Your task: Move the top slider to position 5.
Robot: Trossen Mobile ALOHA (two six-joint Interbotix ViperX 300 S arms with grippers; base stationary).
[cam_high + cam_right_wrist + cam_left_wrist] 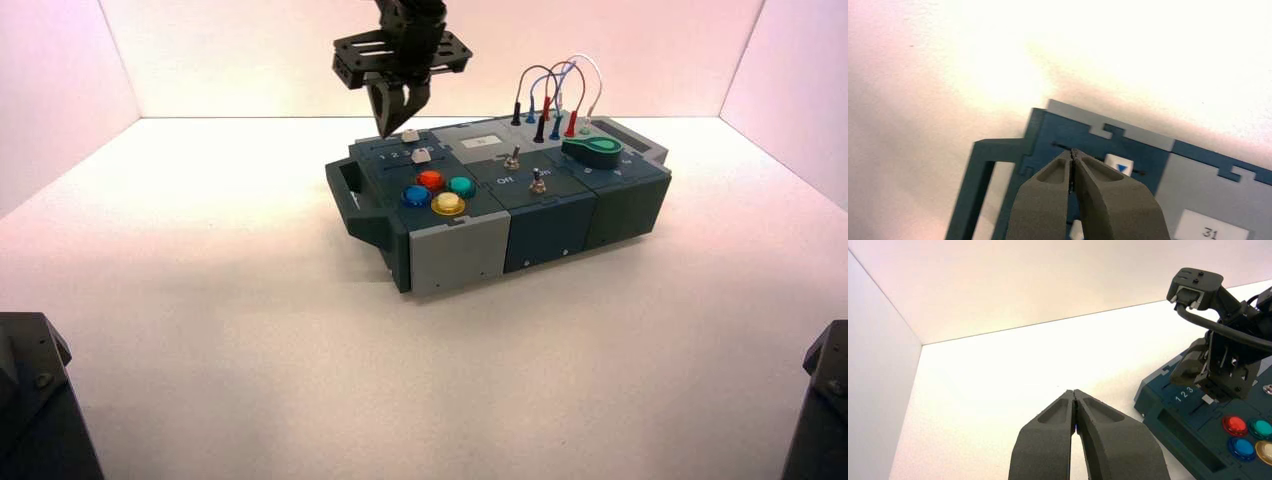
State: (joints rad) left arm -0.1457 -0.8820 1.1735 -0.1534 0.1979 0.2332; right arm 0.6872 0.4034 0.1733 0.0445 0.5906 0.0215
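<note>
Where box ends, right tool [398, 128] beside top slider [410, 135].

White tabletop [250, 330] is lying under even light. Plain white walls [250, 55] are enclosing it at left, right and far sides, glowing faintly pink.

The right gripper [393, 128] is hanging closed just beside the top slider [410, 135], seemingly blocking that side; bare table [220, 300] is lying open left of the box [500, 215].

box [540, 225]: matt teal and grey plastic | push buttons [437, 192]: glossy, translucent | toggle switches [537, 180]: shiny metal
</note>
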